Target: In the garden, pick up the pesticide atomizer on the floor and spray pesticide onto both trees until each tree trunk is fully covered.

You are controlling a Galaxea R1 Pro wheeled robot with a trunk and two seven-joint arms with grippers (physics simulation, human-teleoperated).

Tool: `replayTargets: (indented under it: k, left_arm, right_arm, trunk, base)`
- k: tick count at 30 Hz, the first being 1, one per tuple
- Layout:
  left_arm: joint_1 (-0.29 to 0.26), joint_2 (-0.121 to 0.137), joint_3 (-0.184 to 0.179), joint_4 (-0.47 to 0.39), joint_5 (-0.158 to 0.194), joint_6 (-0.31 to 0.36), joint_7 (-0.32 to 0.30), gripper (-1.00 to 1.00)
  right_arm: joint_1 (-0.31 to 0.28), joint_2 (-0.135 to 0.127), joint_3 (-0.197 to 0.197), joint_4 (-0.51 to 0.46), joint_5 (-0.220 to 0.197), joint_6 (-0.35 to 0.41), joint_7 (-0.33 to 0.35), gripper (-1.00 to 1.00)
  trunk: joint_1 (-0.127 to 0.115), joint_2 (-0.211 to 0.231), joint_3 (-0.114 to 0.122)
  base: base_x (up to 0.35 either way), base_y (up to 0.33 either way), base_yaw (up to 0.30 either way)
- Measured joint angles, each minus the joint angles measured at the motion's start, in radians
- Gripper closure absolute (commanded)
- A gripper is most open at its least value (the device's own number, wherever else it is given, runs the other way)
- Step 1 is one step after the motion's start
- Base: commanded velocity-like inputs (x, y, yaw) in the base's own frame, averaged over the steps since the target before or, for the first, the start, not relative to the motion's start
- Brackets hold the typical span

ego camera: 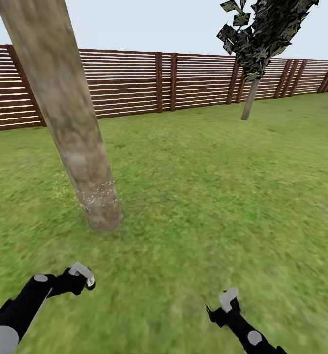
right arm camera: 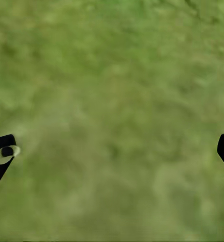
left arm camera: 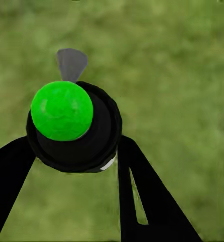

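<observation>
Left pincer (ego camera: 80, 278), lower left of the head view: clenched on the pesticide atomizer (left arm camera: 74, 126), seen in the left wrist view as a black body with a bright green ball on top and a grey nozzle tip, held between two black fingers (left arm camera: 152, 201). Right pincer (ego camera: 226, 302), lower right of the head view: released, jaws spread wide over bare grass in the right wrist view, holding nothing. Near tree trunk (ego camera: 60, 108), left of the head view: thick beige-grey column leaning from upper left down to the floor (ego camera: 208, 196). White specks of pesticide (ego camera: 100, 194) visible on the lower band of that trunk only, with a faint scatter on the grass just beside its base. Upper trunk bare of specks as far as visible. Second tree (ego camera: 262, 39), upper right of the head view: slim pale trunk under a dark leafy crown, well apart from the robot, close to the brown slat fence (ego camera: 159, 83); too small to tell whether any pesticide lies on it. Judged progress: pickup step complete; spraying of the near trunk begun but only partial; coverage of its upper length outstanding; second tree probably untreated, with a drive across the lawn required first. Nozzle direction relative to the trunk: cannot tell from these views.
</observation>
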Motion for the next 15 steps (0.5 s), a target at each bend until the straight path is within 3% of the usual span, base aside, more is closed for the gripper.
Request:
replayTargets:
  k: [2, 4, 5, 7, 11, 12, 13, 15]
  left_arm:
    - [-0.005, -0.004, 0.000, 0.003, -0.103, -0.050, -0.099, 1.00]
    - [-0.005, -0.012, -0.005, 0.005, -0.164, -0.067, -0.174, 1.00]
    - [-0.006, -0.014, -0.040, 0.004, -0.173, -0.069, -0.196, 1.00]
    - [-0.011, -0.016, -0.124, 0.005, -0.182, -0.070, -0.214, 1.00]
    - [-0.012, -0.034, -0.195, 0.006, -0.184, -0.063, -0.250, 1.00]
    - [-0.013, -0.040, -0.232, 0.005, -0.186, -0.061, -0.273, 1.00]
    - [-0.014, -0.042, -0.266, 0.005, -0.187, -0.060, -0.289, 1.00]
    - [-0.015, -0.047, -0.290, 0.005, -0.188, -0.059, -0.298, 1.00]
  right_arm:
    - [-0.003, -0.001, 0.005, -0.063, 0.062, 0.048, 0.164, -1.00]
    - [-0.009, -0.009, 0.007, -0.138, 0.115, 0.095, 0.330, -1.00]
    - [-0.010, -0.015, 0.008, -0.176, 0.126, 0.104, 0.410, -1.00]
    - [-0.011, -0.023, 0.007, -0.207, 0.134, 0.110, 0.481, -1.00]
    - [-0.011, -0.021, 0.019, -0.247, 0.145, 0.143, 0.506, -1.00]
    - [-0.012, -0.017, 0.034, -0.268, 0.166, 0.154, 0.550, 1.00]
    - [-0.015, -0.015, 0.042, -0.293, 0.183, 0.159, 0.610, 1.00]
    - [-0.027, -0.013, 0.046, -0.330, 0.194, 0.163, 0.662, 1.00]
  trunk:
    - [0.000, 0.000, 0.000]
    - [0.000, 0.000, 0.000]
    - [0.000, 0.000, 0.000]
    - [0.000, 0.000, 0.000]
    - [0.000, 0.000, 0.000]
    - [0.000, 0.000, 0.000]
    - [0.000, 0.000, 0.000]
    - [0.000, 0.000, 0.000]
  base:
    - [0.000, 0.000, 0.000]
    - [0.000, 0.000, 0.000]
    - [0.000, 0.000, 0.000]
    - [0.000, 0.000, 0.000]
    - [0.000, 0.000, 0.000]
    - [0.000, 0.000, 0.000]
    - [0.000, 0.000, 0.000]
    - [0.000, 0.000, 0.000]
